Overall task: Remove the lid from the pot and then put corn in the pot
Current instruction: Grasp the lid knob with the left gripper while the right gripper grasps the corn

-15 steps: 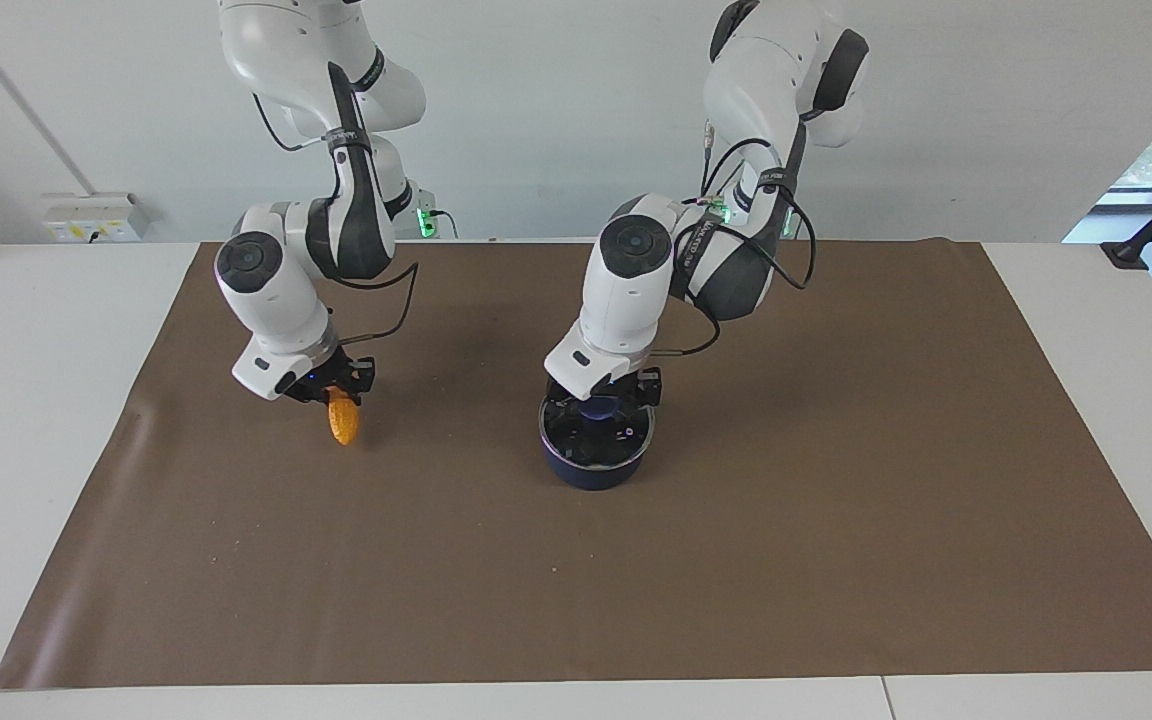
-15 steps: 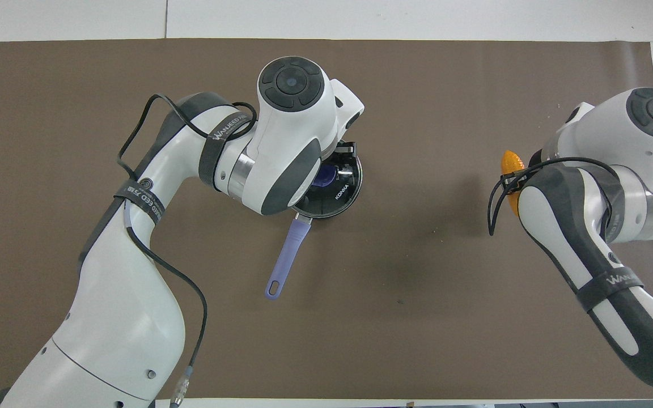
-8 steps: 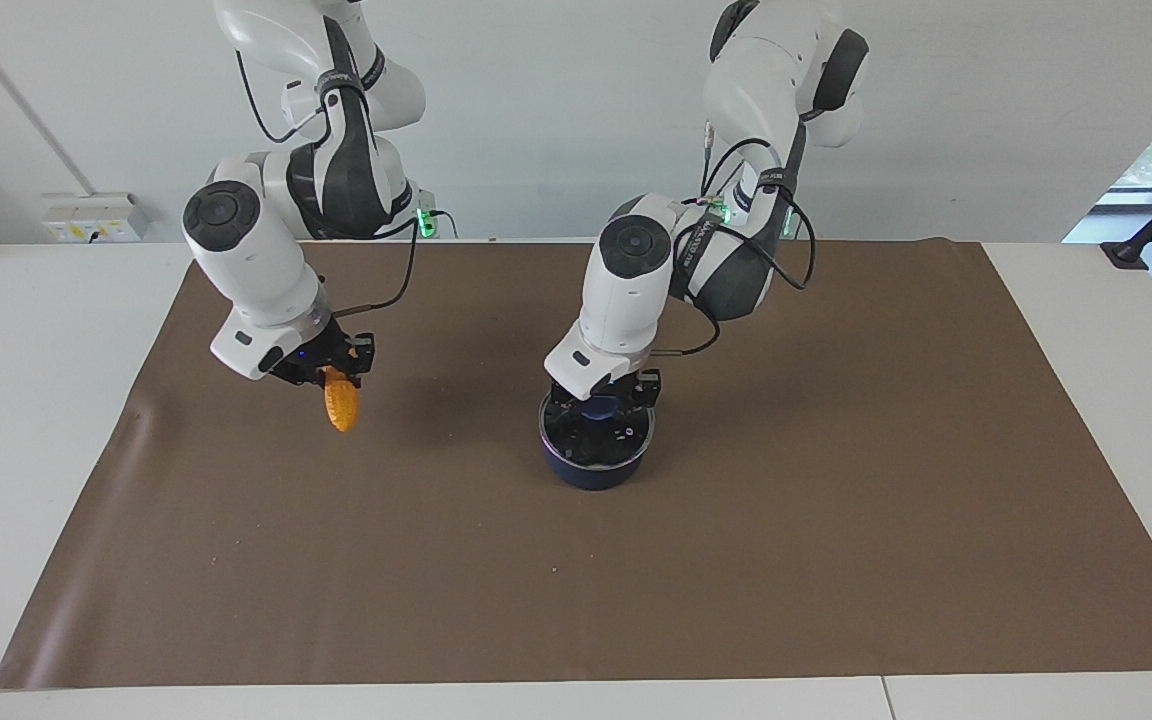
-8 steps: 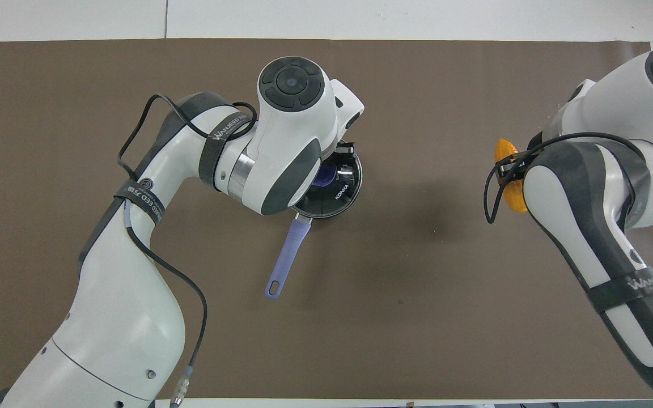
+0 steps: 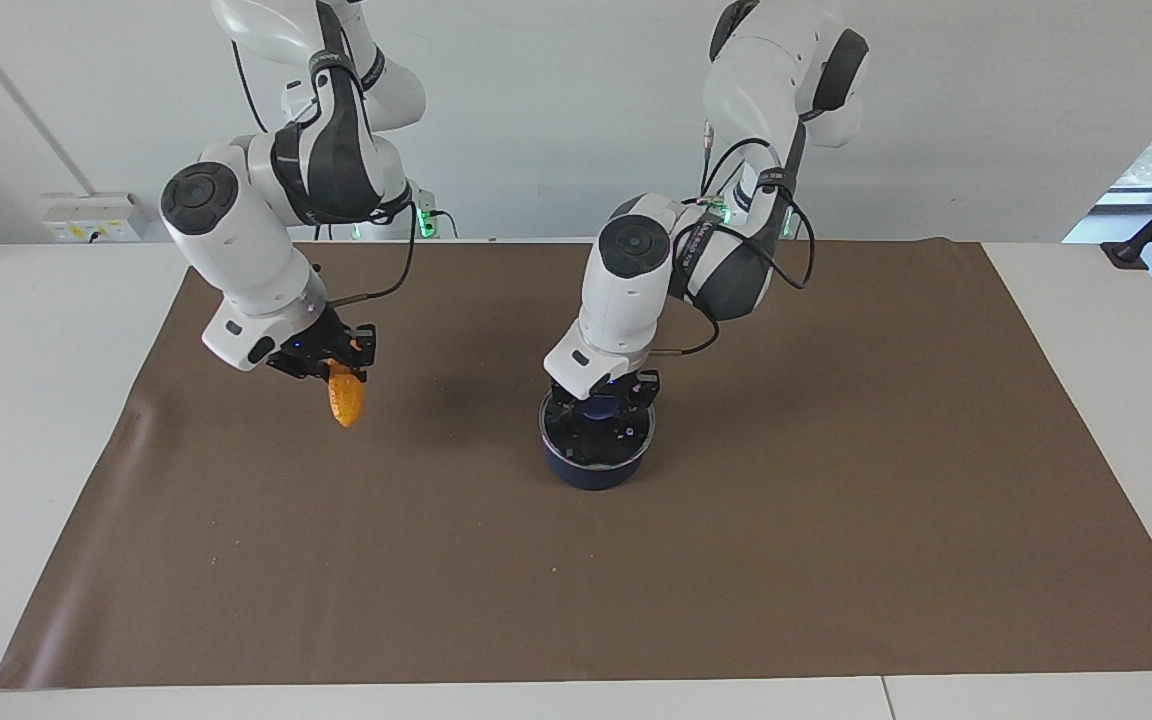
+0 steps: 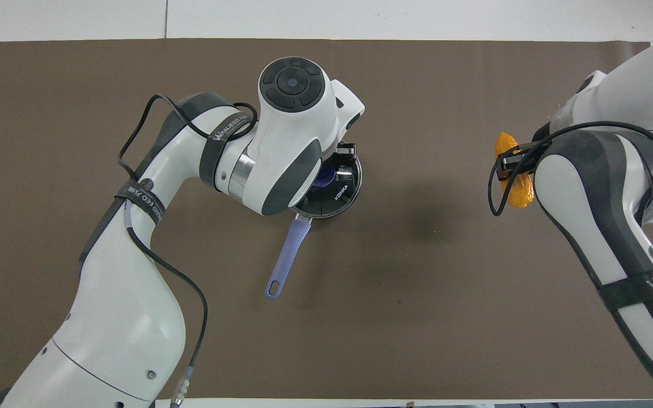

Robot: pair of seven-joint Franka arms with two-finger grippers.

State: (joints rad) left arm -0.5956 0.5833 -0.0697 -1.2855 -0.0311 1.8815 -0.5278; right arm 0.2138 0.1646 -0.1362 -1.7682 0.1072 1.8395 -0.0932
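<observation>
The dark blue pot [image 5: 591, 472] stands at the middle of the brown mat, its lighter blue handle [image 6: 284, 259] pointing toward the robots. The glass lid [image 5: 628, 440] lies on the pot, with its blue knob [image 5: 596, 407] at the centre. My left gripper [image 5: 601, 403] is down on the lid at the knob. My right gripper [image 5: 332, 366] is shut on the top of the yellow-orange corn [image 5: 344, 399]. It holds the corn hanging in the air over the mat toward the right arm's end. The corn also shows in the overhead view [image 6: 517, 188].
The brown mat [image 5: 786, 560] covers most of the white table [image 5: 26, 400]. Nothing else lies on the mat. A socket box [image 5: 91, 216] sits at the wall by the right arm's end.
My right gripper has risen with the corn, lifting it higher over the mat. The left arm, the lid and the pot have not visibly moved.
</observation>
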